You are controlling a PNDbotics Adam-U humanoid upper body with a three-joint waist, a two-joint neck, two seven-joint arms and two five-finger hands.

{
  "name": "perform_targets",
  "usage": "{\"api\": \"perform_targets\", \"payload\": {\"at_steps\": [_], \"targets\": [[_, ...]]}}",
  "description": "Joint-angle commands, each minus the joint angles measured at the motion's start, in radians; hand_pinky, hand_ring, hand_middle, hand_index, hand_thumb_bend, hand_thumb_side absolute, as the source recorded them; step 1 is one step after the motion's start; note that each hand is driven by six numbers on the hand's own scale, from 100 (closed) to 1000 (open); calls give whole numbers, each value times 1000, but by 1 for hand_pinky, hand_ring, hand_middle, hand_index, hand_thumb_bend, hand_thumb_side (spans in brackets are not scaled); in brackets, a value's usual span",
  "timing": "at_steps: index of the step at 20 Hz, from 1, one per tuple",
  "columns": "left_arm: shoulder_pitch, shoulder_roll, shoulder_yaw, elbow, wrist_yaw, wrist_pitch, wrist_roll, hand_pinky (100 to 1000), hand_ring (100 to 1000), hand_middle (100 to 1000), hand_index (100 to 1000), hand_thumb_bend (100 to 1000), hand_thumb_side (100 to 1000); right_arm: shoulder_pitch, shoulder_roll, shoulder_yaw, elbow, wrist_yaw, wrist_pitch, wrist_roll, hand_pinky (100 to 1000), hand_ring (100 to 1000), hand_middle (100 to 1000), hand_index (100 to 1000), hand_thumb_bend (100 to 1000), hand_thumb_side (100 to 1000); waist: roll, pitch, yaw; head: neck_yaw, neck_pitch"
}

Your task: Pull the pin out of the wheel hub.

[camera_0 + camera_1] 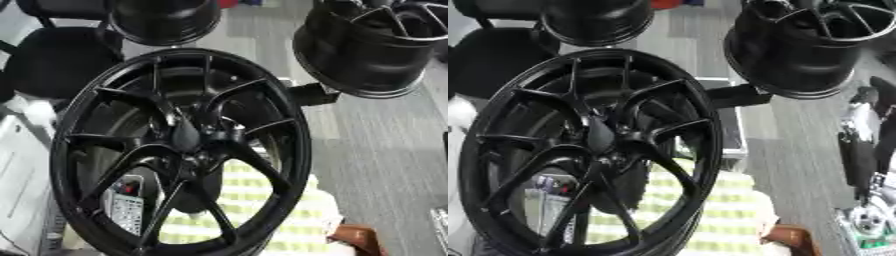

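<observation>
A large black multi-spoke wheel (179, 150) lies roughly flat and fills the middle and left of both eye views. Its dark hub centre (186, 137) faces me. I cannot make out a pin among the dark shapes around the centre. A black and silver part of my right arm or hand (866, 145) shows only at the right edge of the right eye view, well away from the wheel and touching nothing. My left hand shows in neither view.
Two more black wheels hang at the top, one on the left (166, 20) and one on the right (376, 45). A black chair (52, 62) stands behind on the left. A yellow-checked cloth (271, 210) and a grey keypad device (128, 207) lie behind the spokes.
</observation>
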Motion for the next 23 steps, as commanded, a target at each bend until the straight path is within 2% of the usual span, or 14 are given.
{"api": "perform_targets", "payload": {"at_steps": [1, 2, 3, 5, 7, 10, 12, 14, 17, 20, 23], "targets": [[-3, 37, 19, -58, 26, 38, 57, 763, 684, 627, 720, 100, 278, -3, -7, -8, -18, 7, 1, -4, 893, 799, 642, 770, 100, 650, 5, -14, 1, -3, -2], [-2, 35, 21, -74, 32, 44, 73, 730, 629, 575, 694, 100, 290, -3, -7, -8, -18, 6, 2, -4, 893, 799, 642, 770, 100, 650, 5, -13, 2, -4, -2], [0, 33, 23, -93, 43, 49, 90, 718, 618, 565, 687, 100, 297, -3, -7, -8, -18, 6, 2, -4, 893, 799, 642, 770, 100, 650, 5, -13, 2, -4, -2], [9, 26, 30, -154, 76, 52, 132, 707, 609, 565, 691, 100, 345, -3, -7, -8, -18, 7, 2, -4, 893, 799, 642, 770, 100, 649, 4, -12, 3, -5, -1], [34, 5, 39, -264, 153, 34, 193, 712, 613, 579, 708, 100, 415, -5, -8, -8, -18, 8, 1, -5, 893, 799, 642, 770, 100, 648, 2, -11, 5, -6, 0], [90, -52, 46, -458, 330, -10, 305, 711, 615, 590, 729, 100, 549, -8, -12, -10, -18, 11, -5, -6, 892, 799, 643, 770, 100, 647, 0, -11, 6, -6, -1], [107, -123, 50, -509, 435, -81, 368, 709, 624, 602, 748, 100, 666, -11, -16, -12, -18, 13, -12, -7, 893, 799, 644, 771, 100, 647, -3, -11, 3, -6, -3], [126, -210, 53, -522, 510, -179, 405, 719, 651, 633, 781, 100, 609, -14, -18, -14, -18, 15, -18, -9, 893, 800, 646, 771, 100, 646, -6, -12, 1, -6, -3], [179, -328, 34, -525, 545, -289, 393, 743, 685, 671, 815, 100, 595, -16, -19, -16, -18, 23, -27, -11, 893, 801, 649, 773, 100, 645, -10, -12, -1, -5, -2], [250, -451, -2, -526, 545, -344, 329, 743, 683, 668, 816, 100, 578, -23, -19, -16, -18, 31, -38, -15, 893, 801, 650, 773, 100, 644, -16, -11, -3, 1, -5], [309, -533, -19, -526, 568, -376, 298, 745, 690, 674, 820, 100, 565, -27, -21, -18, -18, 44, -46, -19, 896, 802, 654, 775, 100, 642, -20, -11, -3, 5, -7]]}}
